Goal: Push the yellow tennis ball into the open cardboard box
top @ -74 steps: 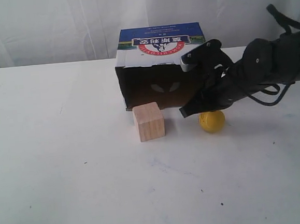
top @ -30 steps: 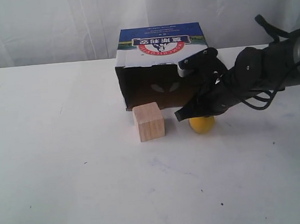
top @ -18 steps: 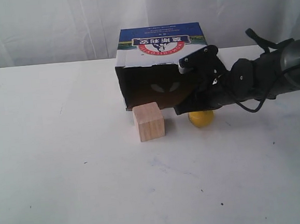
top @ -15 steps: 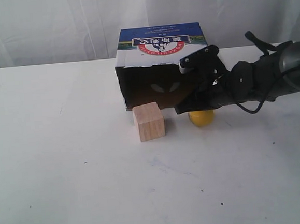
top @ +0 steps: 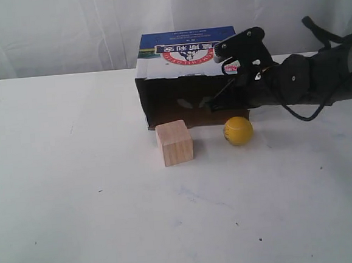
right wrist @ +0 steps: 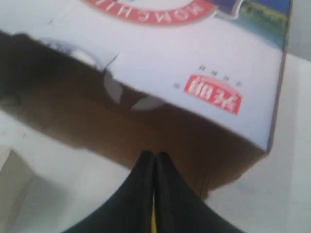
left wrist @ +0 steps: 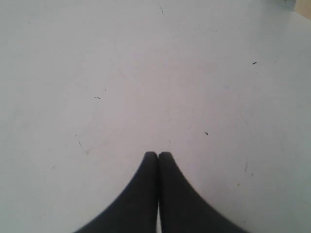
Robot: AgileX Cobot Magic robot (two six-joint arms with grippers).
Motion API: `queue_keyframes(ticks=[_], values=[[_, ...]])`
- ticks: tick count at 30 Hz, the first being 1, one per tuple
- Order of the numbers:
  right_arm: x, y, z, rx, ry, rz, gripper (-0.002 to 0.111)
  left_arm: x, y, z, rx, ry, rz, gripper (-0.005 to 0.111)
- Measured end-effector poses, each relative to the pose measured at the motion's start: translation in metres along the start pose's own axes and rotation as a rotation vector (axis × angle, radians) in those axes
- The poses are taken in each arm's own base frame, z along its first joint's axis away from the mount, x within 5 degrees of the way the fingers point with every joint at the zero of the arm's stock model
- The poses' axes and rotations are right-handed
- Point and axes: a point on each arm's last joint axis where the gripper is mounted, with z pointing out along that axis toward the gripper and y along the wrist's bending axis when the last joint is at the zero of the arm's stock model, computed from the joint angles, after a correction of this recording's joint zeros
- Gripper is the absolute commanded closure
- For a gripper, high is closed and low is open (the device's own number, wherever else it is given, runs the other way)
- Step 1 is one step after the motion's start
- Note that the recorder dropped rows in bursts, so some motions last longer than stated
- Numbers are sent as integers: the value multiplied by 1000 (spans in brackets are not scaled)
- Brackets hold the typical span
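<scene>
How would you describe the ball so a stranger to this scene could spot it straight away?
Find the large cardboard box with the blue-and-white printed top on the white table. Just outside its dark open side lie two small things. The ball is the round, bright yellow one; its neighbour is a pale, square-edged wooden cube.

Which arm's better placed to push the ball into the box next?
Right. The right hand, shut, hangs at the open cardboard box mouth, close to the yellow tennis ball; the left hand shows over table only.
</scene>
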Motion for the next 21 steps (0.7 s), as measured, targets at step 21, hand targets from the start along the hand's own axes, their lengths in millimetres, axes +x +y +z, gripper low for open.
queue_keyframes(ticks=[21], values=[[35,-17,32,41,92,38,108,0,0,0,0,0,0,107]])
